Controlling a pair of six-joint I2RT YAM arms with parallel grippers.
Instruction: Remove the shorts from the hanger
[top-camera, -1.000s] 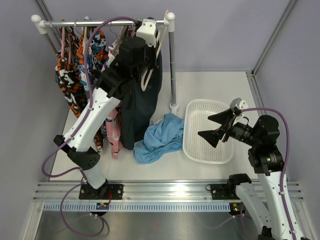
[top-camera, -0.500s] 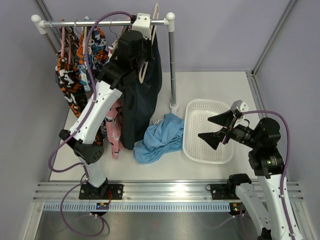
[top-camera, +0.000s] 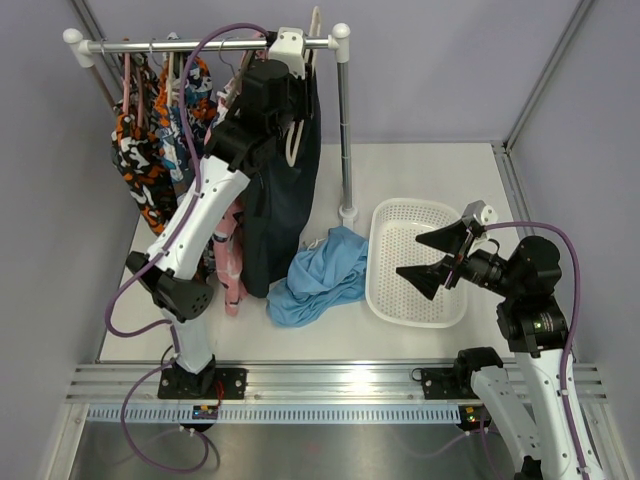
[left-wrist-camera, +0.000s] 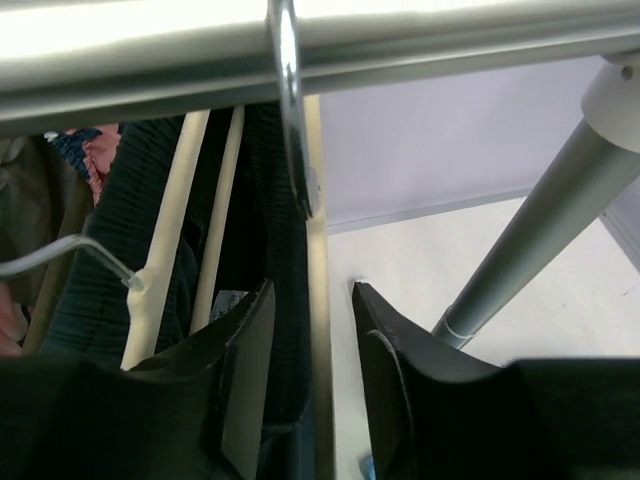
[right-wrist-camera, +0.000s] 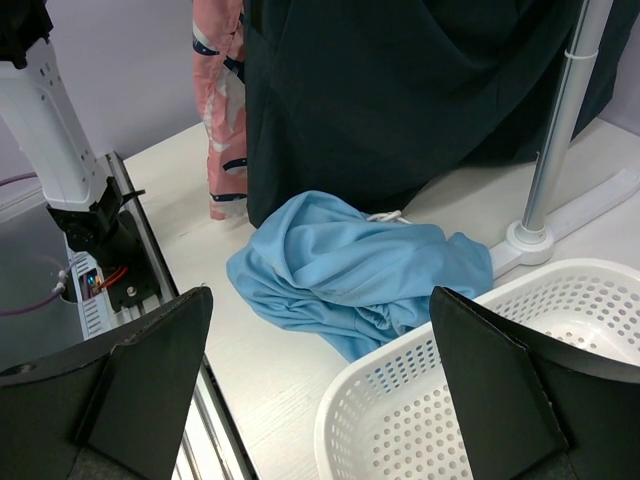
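Note:
The dark navy shorts (top-camera: 285, 200) hang on a pale wooden hanger (left-wrist-camera: 318, 300), whose metal hook (left-wrist-camera: 290, 120) sits over the rail (top-camera: 200, 45). My left gripper (top-camera: 297, 80) is just under the rail. In the left wrist view its jaws (left-wrist-camera: 312, 290) stand apart around the hanger's arm and the navy cloth (left-wrist-camera: 265, 200), with a gap on the right side. The light blue shorts (top-camera: 320, 275) lie crumpled on the table beside the basket. My right gripper (top-camera: 410, 252) hovers wide open and empty over the basket's near edge, with the blue shorts (right-wrist-camera: 350, 270) ahead of it.
A white perforated basket (top-camera: 415, 310) sits right of the rack's post (top-camera: 345, 130). A pink patterned garment (top-camera: 228, 270) and orange-black-white patterned ones (top-camera: 140, 150) hang on the rail's left part. Walls close in on both sides.
My left arm has moved the hanger a little at the rail, and its jaws have parted from shut. The right arm has barely moved.

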